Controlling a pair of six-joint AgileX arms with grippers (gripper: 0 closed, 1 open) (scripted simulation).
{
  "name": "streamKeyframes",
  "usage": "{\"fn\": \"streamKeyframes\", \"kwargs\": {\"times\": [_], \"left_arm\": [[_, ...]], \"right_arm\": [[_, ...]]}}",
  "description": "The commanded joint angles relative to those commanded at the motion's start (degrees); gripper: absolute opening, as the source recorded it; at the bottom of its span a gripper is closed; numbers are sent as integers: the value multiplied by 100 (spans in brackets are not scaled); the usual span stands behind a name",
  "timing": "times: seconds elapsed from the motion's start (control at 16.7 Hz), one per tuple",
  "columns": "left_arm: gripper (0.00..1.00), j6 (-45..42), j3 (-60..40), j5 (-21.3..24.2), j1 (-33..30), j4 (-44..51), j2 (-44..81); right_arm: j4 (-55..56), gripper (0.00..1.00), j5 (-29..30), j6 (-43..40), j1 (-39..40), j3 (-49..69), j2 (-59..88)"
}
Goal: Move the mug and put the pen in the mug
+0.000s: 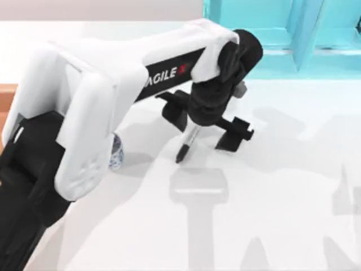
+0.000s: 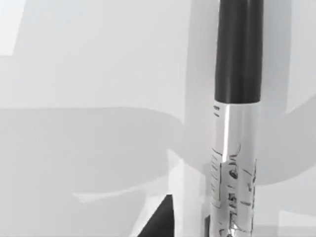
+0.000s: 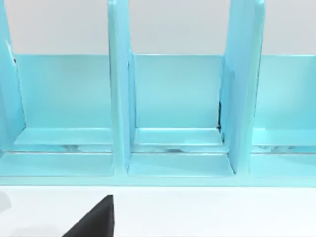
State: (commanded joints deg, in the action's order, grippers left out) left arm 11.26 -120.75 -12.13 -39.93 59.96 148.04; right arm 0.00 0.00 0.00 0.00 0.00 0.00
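The left hand (image 1: 206, 121) hangs over the middle of the white surface (image 1: 282, 186), just in front of the far edge, with its two black fingers (image 1: 234, 134) spread wide to either side. Between them the pen (image 1: 188, 142) sticks out, slanting down toward the near left, its black tip just above or on the surface; I cannot tell which, nor whether the fingers actually press on it. In the left wrist view the pen (image 2: 237, 118) runs lengthwise close to the camera, black at one end and silvery-white with printed marks along the barrel, over pale surface crossed by grey shadows.

The left arm (image 1: 84, 113) reaches in from the near left corner, white shells over black links. The mug (image 1: 115, 152) sits on the surface at the left, mostly hidden beneath the arm's elbow, only a sliver of its blue-patterned white side showing; it is well apart from the pen.

A turquoise rack (image 1: 282, 28) stands at the far right. The right wrist view faces the rack (image 3: 118, 98), its upright dividers forming open bays; a black corner of the right hand (image 3: 96, 219) shows, and whether it is open or closed I cannot tell.
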Motion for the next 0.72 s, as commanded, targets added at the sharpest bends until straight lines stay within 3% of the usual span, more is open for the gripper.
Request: {"fn": "streamKeyframes", "kwargs": {"times": [0.3, 0.72], "left_arm": [[2, 0, 0, 0, 0, 0, 0], [0, 0, 0, 0, 0, 0, 0]], "right_arm": [[0, 100, 0, 0, 0, 0, 0], [0, 100, 0, 0, 0, 0, 0]]}}
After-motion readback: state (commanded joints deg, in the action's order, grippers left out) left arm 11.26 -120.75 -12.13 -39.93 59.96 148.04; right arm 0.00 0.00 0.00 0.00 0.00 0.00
